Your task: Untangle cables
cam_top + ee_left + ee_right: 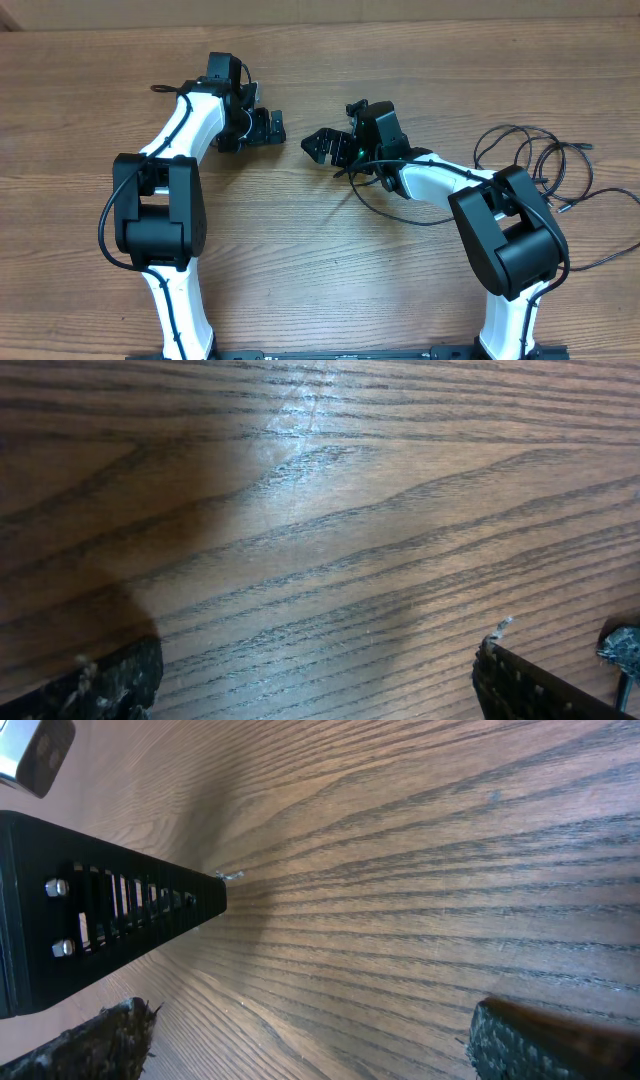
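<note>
Overall: both arms reach toward the middle of the wooden table, and their grippers face each other across a narrow strip of bare wood.
Left gripper: the jaws stand spread wide, with nothing between them and no cord touching them.
Left wrist view: the left fingertips sit in the lower corners of the view, far apart, with only wood grain between them.
Right gripper: the jaws are likewise spread wide and empty.
Right wrist view: the right fingertips sit low at either side, with bare wood between them. A black slotted bar with two screw heads reaches in from the left edge, and this view does not show what it belongs to.
Cables: thin black cords lie in loose, overlapping loops on the table at the far right, beside the right arm's elbow. They are well apart from the right gripper and farther still from the left one.
Stray strand: one thin black cord curves over the wood from just behind the right gripper, below the white forearm, toward the elbow. It lies outside the jaws. The arm hides whether it joins the loops.
Plug ends: small tips show at the outer edge of the loops, too small to describe.
</note>
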You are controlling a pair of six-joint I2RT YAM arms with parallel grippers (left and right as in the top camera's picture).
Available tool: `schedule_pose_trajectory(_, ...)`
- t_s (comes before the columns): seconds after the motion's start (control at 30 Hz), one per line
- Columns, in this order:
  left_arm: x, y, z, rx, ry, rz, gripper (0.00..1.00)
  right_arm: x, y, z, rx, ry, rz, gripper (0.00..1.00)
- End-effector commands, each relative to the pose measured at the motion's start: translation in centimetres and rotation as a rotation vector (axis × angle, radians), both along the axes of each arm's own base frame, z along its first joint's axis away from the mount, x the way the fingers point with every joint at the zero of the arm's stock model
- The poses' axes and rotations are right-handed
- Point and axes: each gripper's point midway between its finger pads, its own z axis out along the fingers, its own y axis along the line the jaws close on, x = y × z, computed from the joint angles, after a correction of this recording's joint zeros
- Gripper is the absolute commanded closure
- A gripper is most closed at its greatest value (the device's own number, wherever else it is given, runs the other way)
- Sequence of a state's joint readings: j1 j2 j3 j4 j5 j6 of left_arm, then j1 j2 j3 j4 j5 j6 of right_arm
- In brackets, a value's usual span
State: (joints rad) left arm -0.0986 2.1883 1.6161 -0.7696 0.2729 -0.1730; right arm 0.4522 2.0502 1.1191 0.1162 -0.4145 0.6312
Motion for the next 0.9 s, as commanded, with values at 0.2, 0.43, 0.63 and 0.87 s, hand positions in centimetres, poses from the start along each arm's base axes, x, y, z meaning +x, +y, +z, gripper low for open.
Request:
schedule_pose_trajectory(0.2,-2.86,-0.36,-4.89,0.011,0.129,-0.022,0.01,-1.23,-1.77,-3.89,-0.078,0.083,-0.036,0.0)
schedule_pose_trajectory(0.43,-2.86,-0.36,-4.89,0.011,0.129,-0.022,0.0,-1.34,-1.65,-3.85,-0.072,0.086,-0.03,0.0)
schedule_pose_trajectory(0.63,-2.86,-0.36,-4.89,0.011,0.129,-0.022,0.0,-1.7,-1.24,-3.67,-0.049,0.097,-0.006,0.0)
schedule_pose_trajectory(0.87,-2.85,-0.39,-4.89,0.01,0.129,-0.022,0.0,-1.73,-1.37,-3.89,-0.064,0.098,-0.014,0.25)
